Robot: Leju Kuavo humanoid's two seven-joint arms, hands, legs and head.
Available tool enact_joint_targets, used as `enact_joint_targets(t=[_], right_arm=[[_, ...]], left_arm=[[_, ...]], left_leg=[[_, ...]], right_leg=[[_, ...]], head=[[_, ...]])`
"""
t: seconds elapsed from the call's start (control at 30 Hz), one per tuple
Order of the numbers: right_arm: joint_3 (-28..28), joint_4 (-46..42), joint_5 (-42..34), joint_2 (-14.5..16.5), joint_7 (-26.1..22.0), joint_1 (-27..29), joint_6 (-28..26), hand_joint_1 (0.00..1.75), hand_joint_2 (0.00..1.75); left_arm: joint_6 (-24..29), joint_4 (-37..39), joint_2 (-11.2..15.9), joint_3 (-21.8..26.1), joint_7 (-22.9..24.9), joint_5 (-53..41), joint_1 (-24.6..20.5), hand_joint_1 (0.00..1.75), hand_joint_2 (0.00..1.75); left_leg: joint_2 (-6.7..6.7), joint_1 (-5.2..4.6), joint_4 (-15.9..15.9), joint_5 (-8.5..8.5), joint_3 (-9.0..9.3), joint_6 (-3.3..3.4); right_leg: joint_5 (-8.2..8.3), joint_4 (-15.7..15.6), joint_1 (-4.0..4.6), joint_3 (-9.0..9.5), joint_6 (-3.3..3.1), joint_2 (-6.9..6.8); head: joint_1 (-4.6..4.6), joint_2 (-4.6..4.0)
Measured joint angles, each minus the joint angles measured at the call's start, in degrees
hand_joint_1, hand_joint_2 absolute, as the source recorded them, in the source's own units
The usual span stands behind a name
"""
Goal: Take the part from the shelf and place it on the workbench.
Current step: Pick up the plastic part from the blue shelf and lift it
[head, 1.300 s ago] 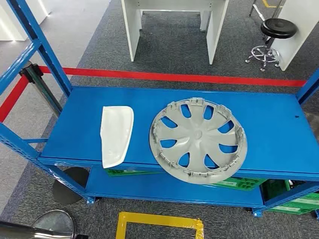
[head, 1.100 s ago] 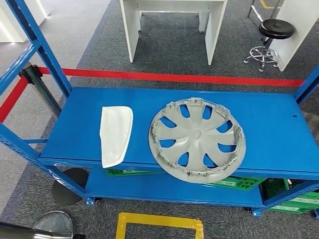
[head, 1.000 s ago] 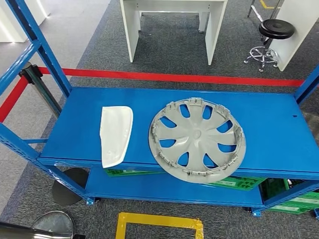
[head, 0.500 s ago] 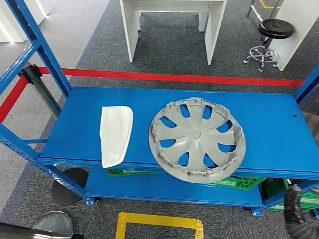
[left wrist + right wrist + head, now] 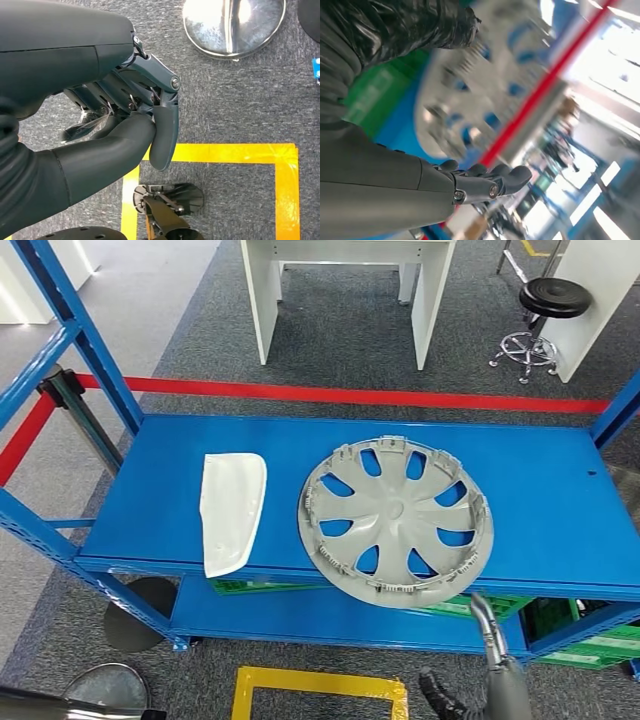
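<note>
Barely begun: wheel cover (image 5: 396,522) untouched on blue shelf (image 5: 543,490).
Right hand (image 5: 490,670) below its edge, empty, fingers extended; left hand (image 5: 124,115) curled, holding nothing; grasp and transfer outstanding.

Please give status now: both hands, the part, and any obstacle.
Right hand open, rising below the shelf edge. Left hand curled, empty, low. Wheel cover flat on shelf, untouched; white panel beside it, apart.

A: colours? grey wheel cover (image 5: 395,521) with blue showing through its cutouts, white panel (image 5: 230,510), all on a bright blue shelf (image 5: 543,500).

B: yep, plus a red barrier belt (image 5: 362,396), and yellow tape (image 5: 321,685) on grey carpet (image 5: 355,340).
</note>
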Motion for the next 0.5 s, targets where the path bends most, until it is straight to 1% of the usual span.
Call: enact_joint_targets(t=[0.03, 0.07, 0.2, 0.27, 0.33, 0.43, 0.5], right_arm=[[0.7, 1.6, 0.9, -0.4, 0.9, -0.3, -0.3, 0.00, 1.75], [1.4, 3.2, 1.4, -0.8, 1.4, -0.7, -0.7, 0.00, 1.75], [4.5, 8.2, 0.6, -1.9, 1.3, -3.5, -1.8, 0.00, 1.75], [5.7, 9.7, 0.3, -2.2, 1.1, -4.5, -1.9, 0.00, 1.75], [6.7, 10.8, 0.4, -2.6, 1.2, -5.2, -2.0, 0.00, 1.75], [8.4, 12.4, 1.8, -3.4, 3.1, -6.9, -3.3, 0.00, 1.75], [10.1, 13.9, 4.7, -3.9, 6.1, -8.6, -5.8, 0.00, 1.75]], left_arm=[[-0.2, 0.0, 0.0, 0.1, 0.4, -0.1, 0.0, 0.18, 1.75], [-0.3, 0.0, 0.0, 0.2, 0.8, -0.1, -0.1, 0.07, 1.75], [-0.4, 0.0, 0.0, 0.6, 2.0, -0.6, -0.2, 0.03, 1.75], [-0.3, 0.0, 0.0, 0.7, 2.1, -0.9, -0.3, 0.00, 1.75], [-0.4, 0.0, 0.1, 0.9, 2.3, -1.0, -0.4, 0.00, 1.75], [-1.7, 0.0, 0.1, 1.0, 3.7, -1.3, -0.5, 0.00, 1.75], [-2.5, 0.0, 0.2, 1.1, 4.8, -1.5, -0.6, 0.00, 0.87]], left_leg=[[0.00, 0.00, 0.0, 0.00, 0.00, 0.00], [0.01, 0.00, 0.0, 0.00, 0.00, 0.00], [0.02, 0.00, 0.0, 0.00, 0.03, 0.00], [0.02, 0.00, 0.0, 0.01, 0.04, 0.00], [0.02, 0.00, 0.0, 0.01, 0.03, 0.00], [0.03, 0.00, 0.0, 0.01, 0.02, 0.00], [0.03, 0.00, 0.0, 0.01, 0.02, 0.00]], right_leg=[[0.00, 0.0, 0.00, 0.00, 0.00, 0.01], [0.00, 0.0, 0.00, 0.00, 0.00, 0.02], [0.01, 0.0, 0.00, 0.01, 0.00, 0.03], [0.01, 0.0, 0.00, 0.02, 0.00, 0.00], [0.01, 0.0, 0.00, 0.03, 0.00, 0.00], [0.01, 0.0, 0.00, 0.02, 0.00, 0.03], [0.01, 0.0, 0.00, 0.02, 0.00, 0.04]], head=[[0.00, 0.00], [-0.01, 0.00], [-0.02, 0.01], [-0.02, 0.01], [-0.02, 0.00], [-0.01, 0.01], [-0.01, 0.01]])
